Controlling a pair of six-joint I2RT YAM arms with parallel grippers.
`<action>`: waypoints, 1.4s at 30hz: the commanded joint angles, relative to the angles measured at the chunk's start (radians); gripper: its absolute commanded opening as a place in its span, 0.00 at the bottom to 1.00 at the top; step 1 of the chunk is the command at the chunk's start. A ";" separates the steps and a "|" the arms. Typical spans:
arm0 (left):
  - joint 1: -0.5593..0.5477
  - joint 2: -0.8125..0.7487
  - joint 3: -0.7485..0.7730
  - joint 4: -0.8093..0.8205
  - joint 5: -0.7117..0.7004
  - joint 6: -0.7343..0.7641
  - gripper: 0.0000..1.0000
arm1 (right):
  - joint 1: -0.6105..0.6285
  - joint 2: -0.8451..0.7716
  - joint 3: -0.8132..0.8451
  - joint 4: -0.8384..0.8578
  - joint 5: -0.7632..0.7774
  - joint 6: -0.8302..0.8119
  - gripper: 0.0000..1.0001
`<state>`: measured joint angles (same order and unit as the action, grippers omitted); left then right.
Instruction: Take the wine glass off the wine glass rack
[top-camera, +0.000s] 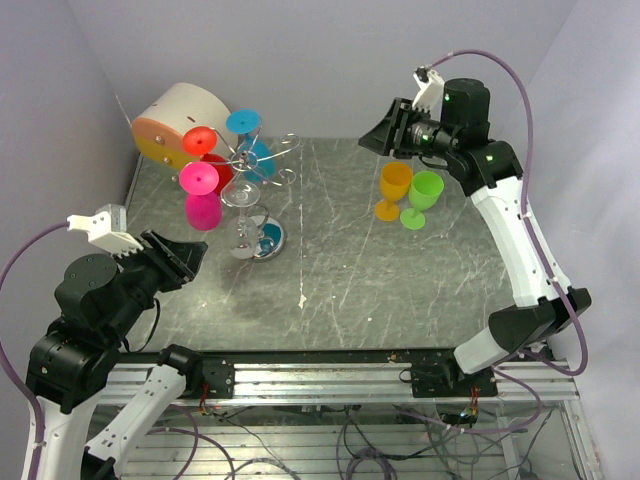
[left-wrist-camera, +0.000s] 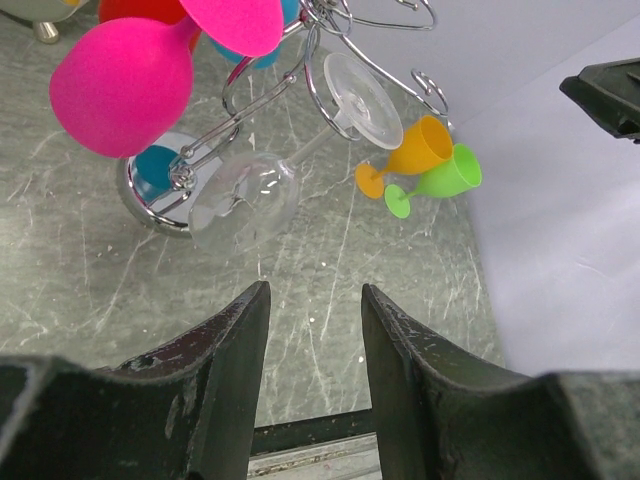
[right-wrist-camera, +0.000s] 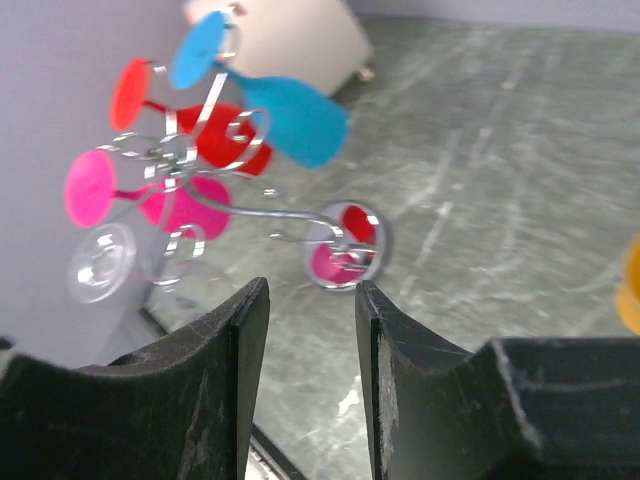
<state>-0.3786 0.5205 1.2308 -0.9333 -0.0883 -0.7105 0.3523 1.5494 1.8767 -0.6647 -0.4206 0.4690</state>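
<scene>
Left gripper (left-wrist-camera: 315, 300) and right gripper (right-wrist-camera: 312, 295) both have jaws parted and hold nothing; clear wine glass (left-wrist-camera: 245, 200) hangs inverted on wine glass rack (left-wrist-camera: 150, 208)

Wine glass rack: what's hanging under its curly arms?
Four hang bowl-down from the wine glass rack: a pink glass, red glass, blue glass and clear glass. The pink glass's foot partly covers the red bowl.

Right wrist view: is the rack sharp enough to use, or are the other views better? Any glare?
Right wrist: rack is soft and out of focus, and its base mirrors red and pink. Left wrist: rack sharp, clear glass readable, with bright highlights. Top: even light, faint shadows, clear glass nearly lost against the table.
</scene>
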 joint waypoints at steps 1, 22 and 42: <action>-0.001 -0.016 0.013 -0.005 -0.035 -0.012 0.53 | 0.082 0.018 -0.038 0.189 -0.305 0.115 0.40; 0.000 -0.015 0.008 0.017 -0.030 -0.051 0.56 | 0.448 -0.130 -0.712 1.092 -0.123 0.750 0.46; 0.000 -0.053 0.020 -0.019 -0.053 -0.047 0.55 | 0.506 -0.017 -0.580 0.997 0.155 0.730 0.38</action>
<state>-0.3786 0.4755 1.2484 -0.9634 -0.1310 -0.7525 0.8360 1.5341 1.2465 0.3927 -0.3569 1.2369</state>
